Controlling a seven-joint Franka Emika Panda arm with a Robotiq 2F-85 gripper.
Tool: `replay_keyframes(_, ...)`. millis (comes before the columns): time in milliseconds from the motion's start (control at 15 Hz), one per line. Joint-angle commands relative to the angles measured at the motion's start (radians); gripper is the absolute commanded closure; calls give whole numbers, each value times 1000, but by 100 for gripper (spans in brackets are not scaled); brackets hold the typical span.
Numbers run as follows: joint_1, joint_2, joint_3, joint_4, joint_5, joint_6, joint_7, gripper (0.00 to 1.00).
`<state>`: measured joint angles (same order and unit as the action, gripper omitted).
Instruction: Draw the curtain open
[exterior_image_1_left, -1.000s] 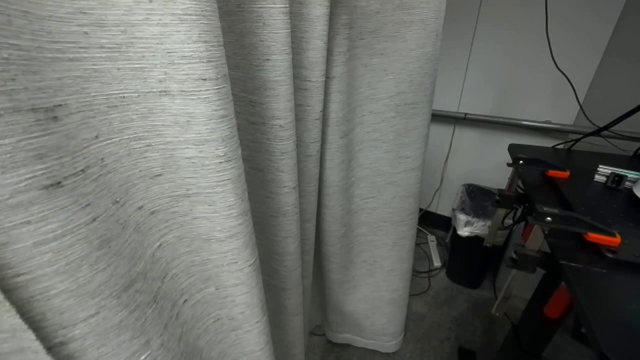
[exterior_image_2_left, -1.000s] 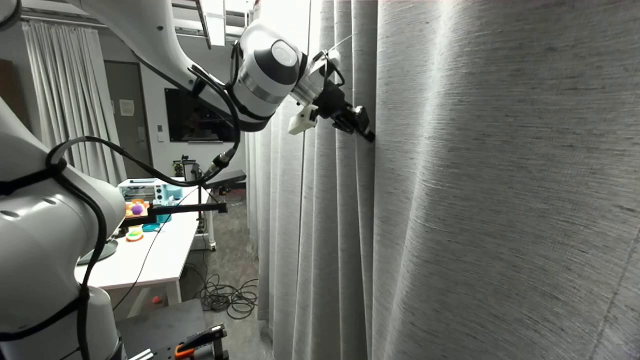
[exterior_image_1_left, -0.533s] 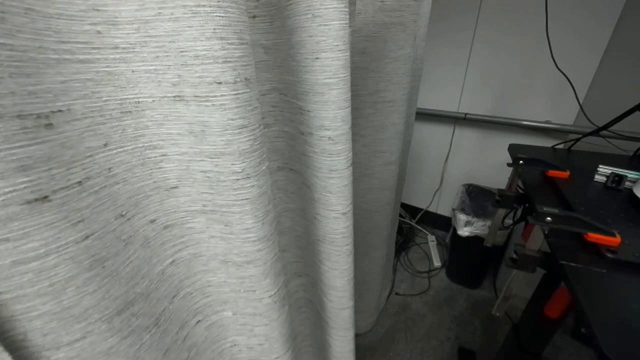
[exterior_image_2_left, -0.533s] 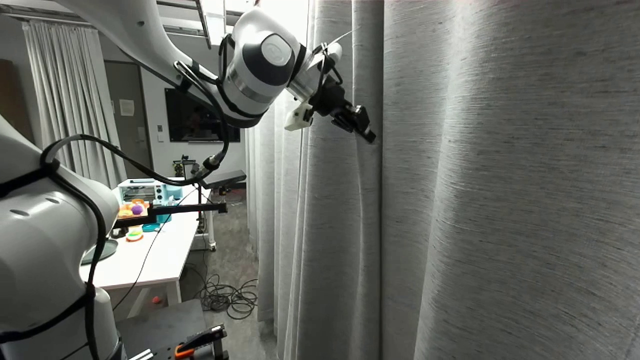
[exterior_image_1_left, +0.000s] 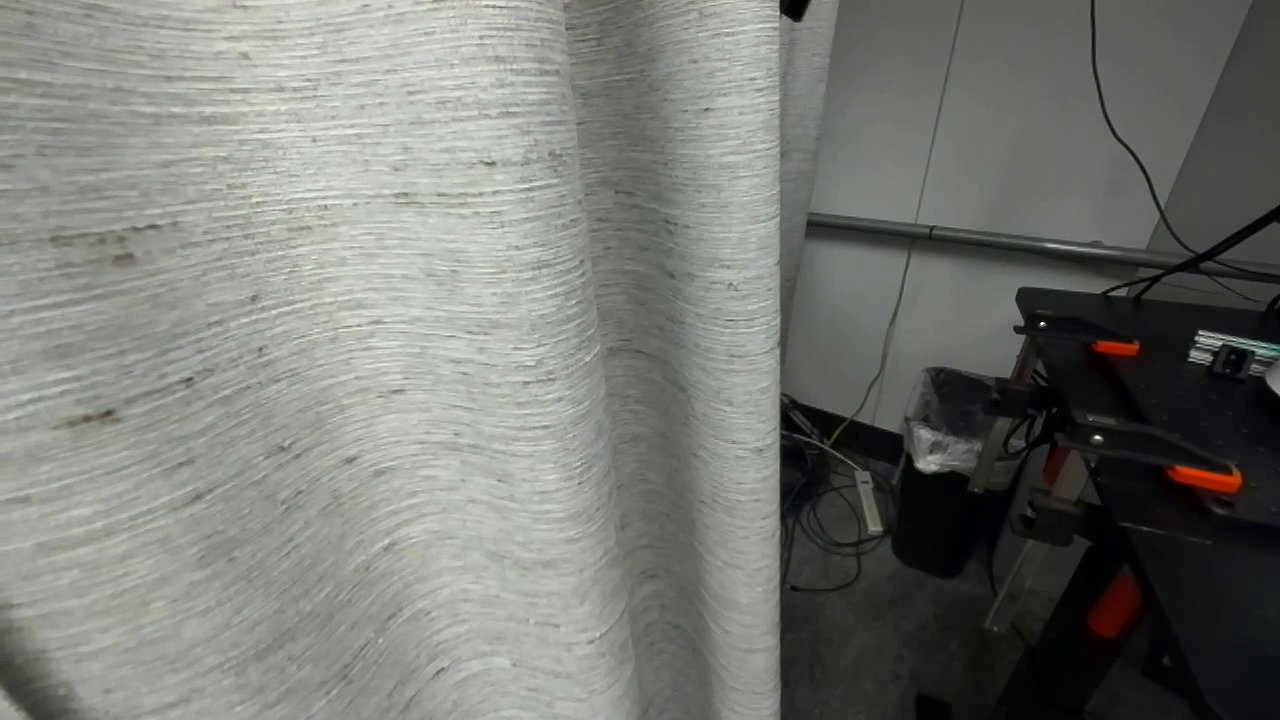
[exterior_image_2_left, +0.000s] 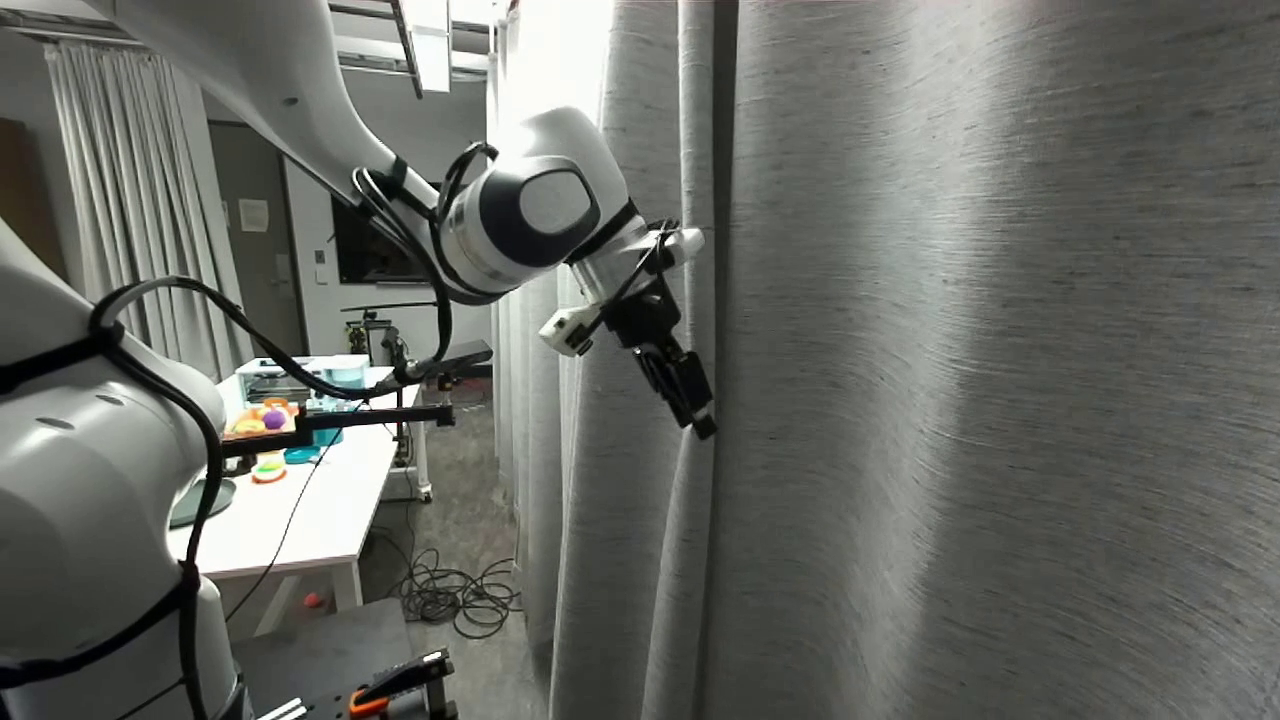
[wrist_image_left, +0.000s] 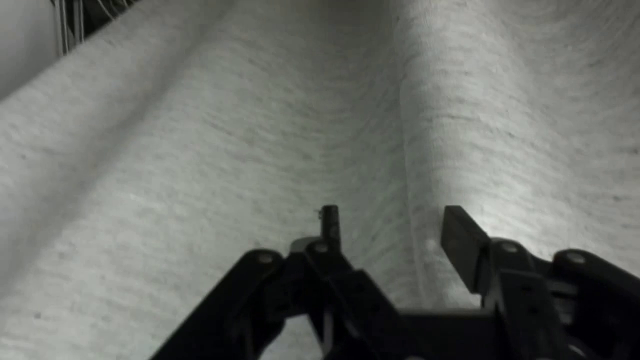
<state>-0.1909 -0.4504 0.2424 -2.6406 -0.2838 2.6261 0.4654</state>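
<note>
The light grey-white curtain (exterior_image_1_left: 400, 350) hangs in vertical folds across most of an exterior view, and its woven fabric also covers the right half of the scene behind the arm, where the curtain (exterior_image_2_left: 880, 400) runs from top to bottom. My gripper (exterior_image_2_left: 704, 430) points down and to the right, close against a fold. In the wrist view the gripper (wrist_image_left: 391, 212) is open, its two black fingers (wrist_image_left: 462, 245) well apart. Behind the gap runs a ridge of curtain (wrist_image_left: 420, 150); I cannot tell whether the fingertips touch it.
A dark table (exterior_image_1_left: 1080, 310) with orange-tipped clamps (exterior_image_1_left: 1205, 478) stands right of the curtain, beside a lined black bin (exterior_image_1_left: 940, 510). Cables (exterior_image_1_left: 840, 530) lie on the floor there. Across the room, a white table (exterior_image_2_left: 340, 500) carries toys, and coiled cables (exterior_image_2_left: 460, 595) lie near the curtain.
My gripper has dropped lower, tilted further down and opened. The curtain's near fold has shifted right, while its far edge has drawn left, baring more wall and floor cables.
</note>
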Motion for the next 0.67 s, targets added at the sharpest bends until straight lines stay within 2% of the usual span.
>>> replay_keyframes(0, 57, 11, -63, 13, 90, -172, -70, 12)
replay_keyframes(133, 73, -7, -81, 15, 104, -266, -91, 0)
replay_keyframes(400, 77, -76, -106, 13, 85, -460, -108, 0)
replay_keyframes(600, 73, -101, -123, 23, 73, -532, -112, 0)
